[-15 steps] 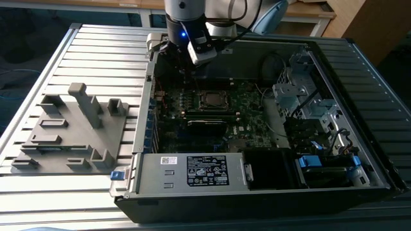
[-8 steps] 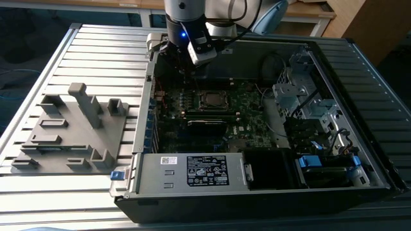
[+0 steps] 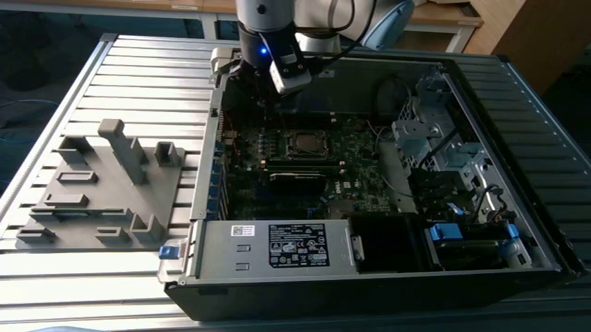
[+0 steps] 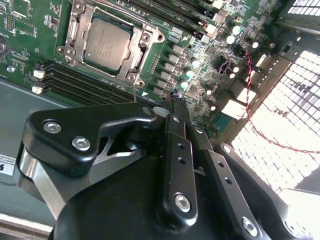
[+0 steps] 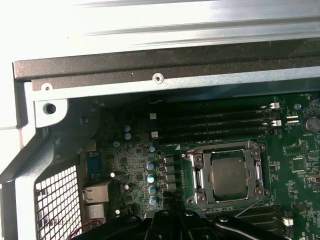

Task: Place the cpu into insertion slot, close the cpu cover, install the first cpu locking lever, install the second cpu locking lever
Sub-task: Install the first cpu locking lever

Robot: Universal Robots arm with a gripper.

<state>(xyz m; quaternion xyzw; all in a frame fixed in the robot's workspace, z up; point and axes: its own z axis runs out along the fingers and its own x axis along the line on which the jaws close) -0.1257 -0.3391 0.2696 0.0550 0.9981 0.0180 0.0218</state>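
Exterior view's high up and well back from the computer case [image 3: 369, 294], looking down into it. Both wrist views hang close over the cpu [image 4: 106, 44] [image 5: 229, 175] inside, peeking past the tool [image 4: 172, 103].

Strong daylight thru vent grille [image 4: 280, 150], blown out; motherboard [image 3: 356, 155] dim & shadowed; soft sheen on cpu [image 4: 107, 42].

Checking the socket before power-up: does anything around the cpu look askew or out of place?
The cpu sits flat under the cpu cover. One thin wire lever angles away from the cover, seemingly unlatched.
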